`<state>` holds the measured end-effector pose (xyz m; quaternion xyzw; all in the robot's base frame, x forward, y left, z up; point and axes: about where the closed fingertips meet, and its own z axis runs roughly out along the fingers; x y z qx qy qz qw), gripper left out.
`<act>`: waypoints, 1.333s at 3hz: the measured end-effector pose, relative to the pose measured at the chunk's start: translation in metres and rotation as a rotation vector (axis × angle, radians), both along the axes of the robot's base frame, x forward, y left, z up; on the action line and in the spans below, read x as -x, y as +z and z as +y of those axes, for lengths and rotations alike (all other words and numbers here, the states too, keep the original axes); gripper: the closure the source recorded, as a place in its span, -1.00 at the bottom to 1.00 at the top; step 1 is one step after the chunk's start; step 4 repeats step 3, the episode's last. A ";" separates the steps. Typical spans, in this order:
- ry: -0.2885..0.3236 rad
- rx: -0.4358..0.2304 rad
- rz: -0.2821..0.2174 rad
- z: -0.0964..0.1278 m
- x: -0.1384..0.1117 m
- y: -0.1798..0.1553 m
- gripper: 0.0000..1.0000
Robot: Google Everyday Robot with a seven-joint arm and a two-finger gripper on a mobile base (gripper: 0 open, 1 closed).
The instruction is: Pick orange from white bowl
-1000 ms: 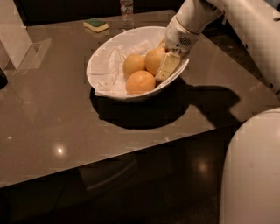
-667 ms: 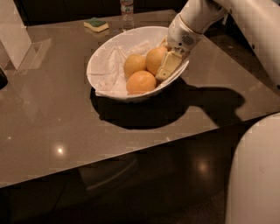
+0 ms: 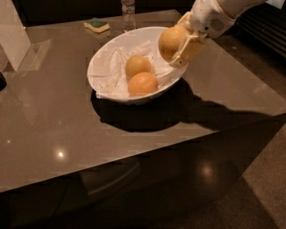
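The orange is golden yellow-orange and the largest fruit. My gripper is shut on it and holds it lifted above the right rim of the white bowl. One cream finger shows on the orange's right side; the other is behind it. The bowl is wide, glossy, lined with crumpled white paper. A smaller yellower fruit and a deeper-orange fruit still lie inside it.
The bowl stands on a dark glossy table. A green-and-yellow sponge and a clear bottle stand at the table's far edge. A white object stands at the far left. The table's front edge drops to the floor.
My gripper has risen up and out of the bowl with the orange in it. The other two fruits stay in the bowl.
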<state>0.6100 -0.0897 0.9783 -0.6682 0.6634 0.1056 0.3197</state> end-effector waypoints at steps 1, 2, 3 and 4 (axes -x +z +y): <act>-0.042 -0.045 -0.072 -0.014 0.038 0.034 1.00; -0.117 -0.076 -0.122 -0.033 0.081 0.057 1.00; -0.131 -0.072 -0.121 -0.039 0.086 0.056 1.00; -0.131 -0.072 -0.121 -0.039 0.086 0.056 1.00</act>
